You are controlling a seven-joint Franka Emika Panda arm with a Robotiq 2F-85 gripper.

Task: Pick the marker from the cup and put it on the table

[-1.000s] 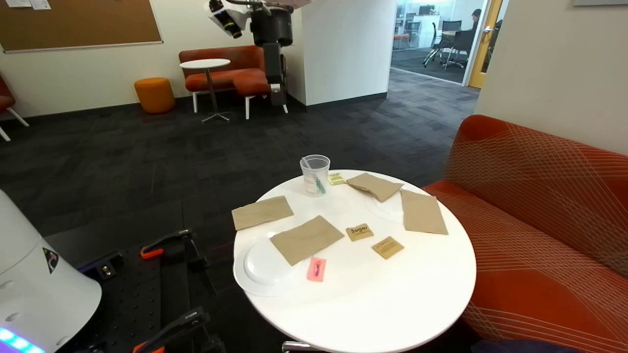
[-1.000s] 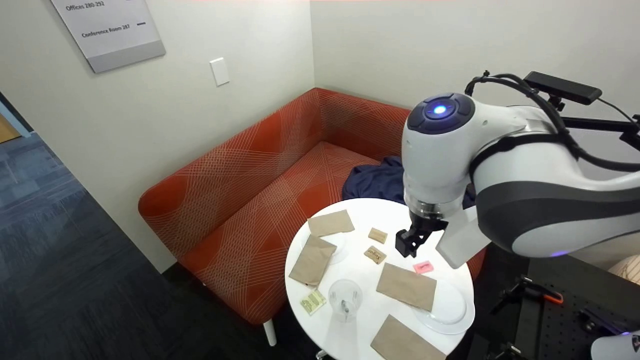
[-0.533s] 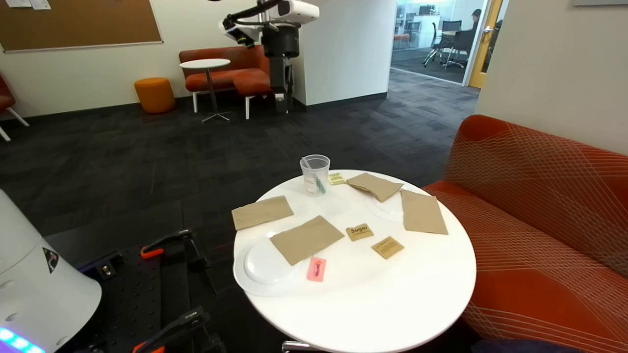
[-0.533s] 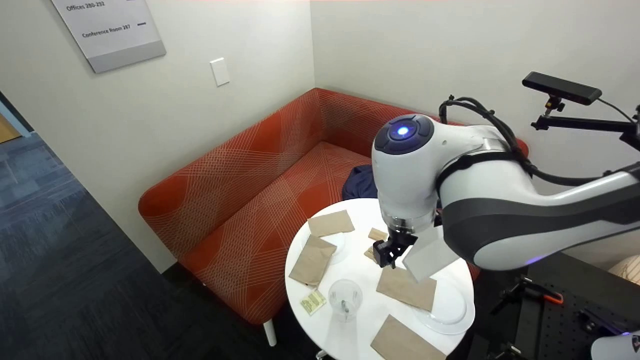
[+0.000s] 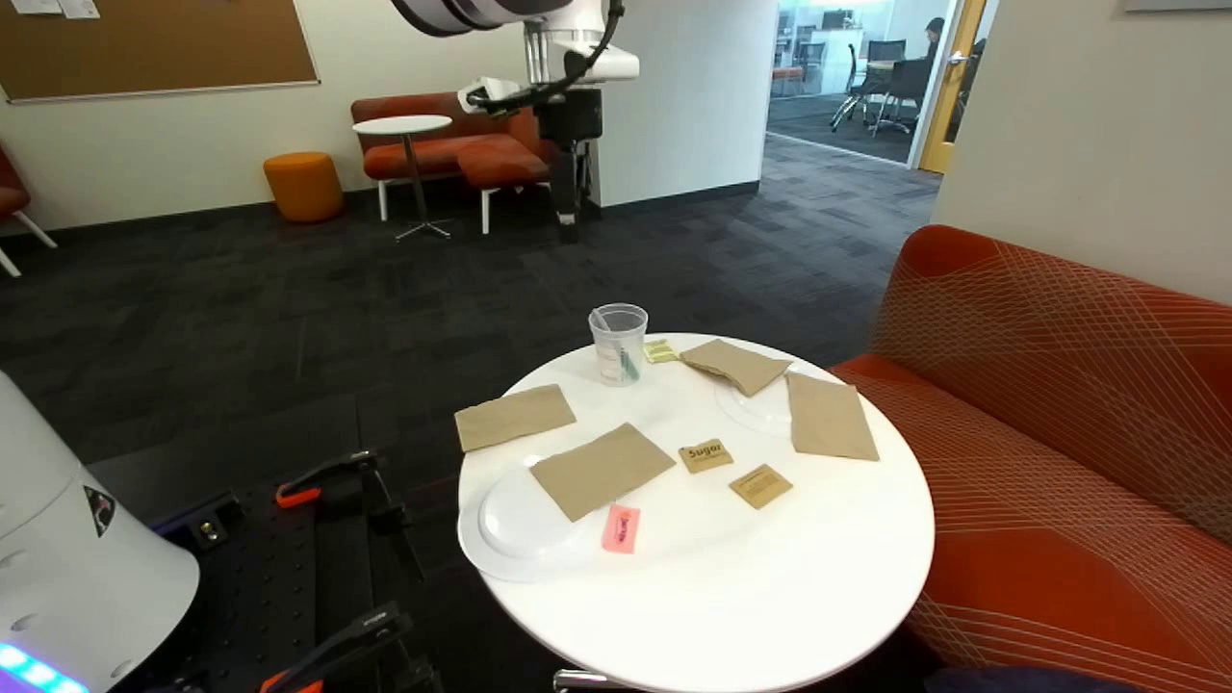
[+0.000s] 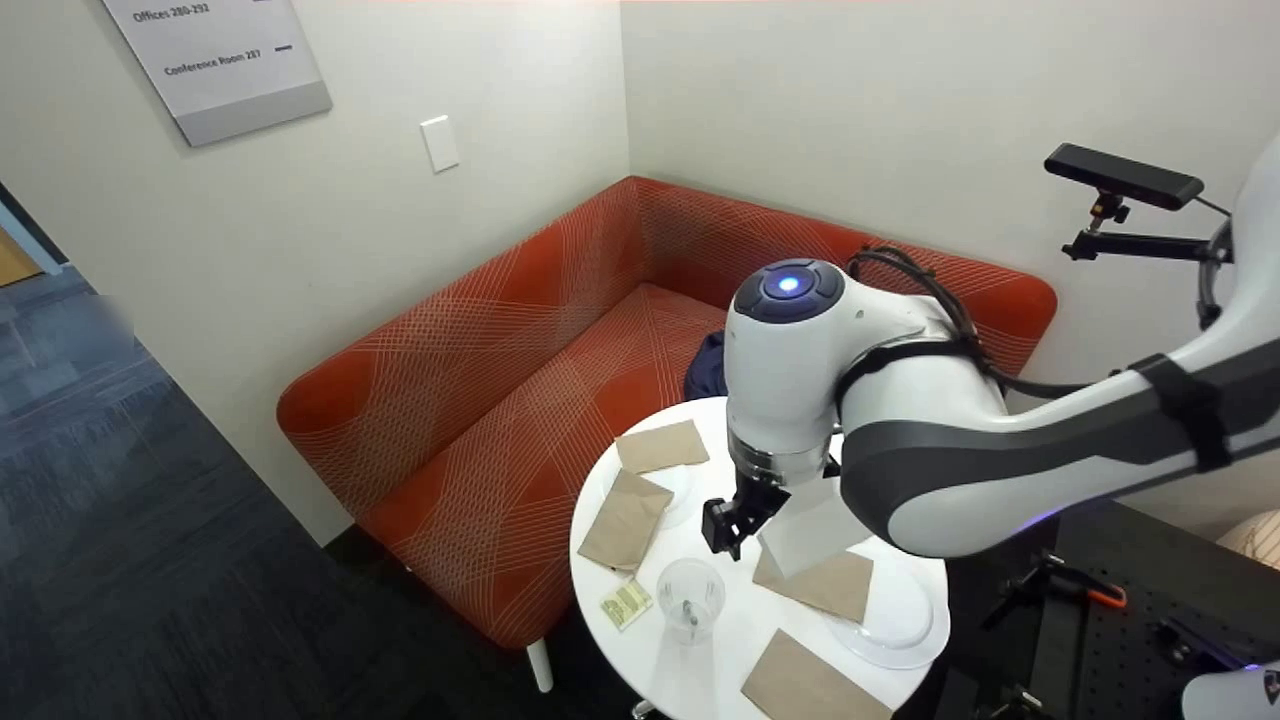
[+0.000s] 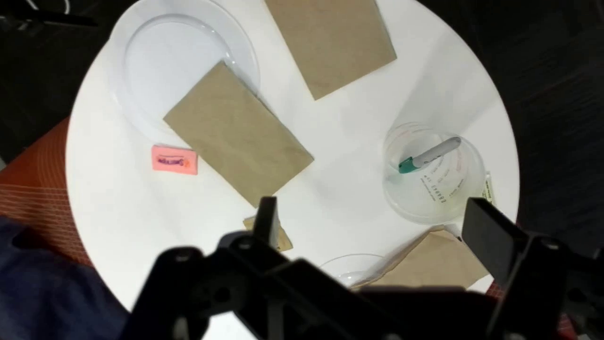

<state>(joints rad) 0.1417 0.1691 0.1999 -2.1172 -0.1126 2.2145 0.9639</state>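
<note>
Black two-finger gripper, jaws apart, has neared the clear plastic cup by the round white table's edge; grasping its grey green-capped marker seems next.

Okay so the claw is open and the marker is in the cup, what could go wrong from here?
The marker leans inside the cup, so the claw might clip the cup and tip it. The cup stands near the edge of the table, so a hard knock could send it over. The yellow packet lies close beside the cup; a wide open claw coming down there might drag it.
</note>
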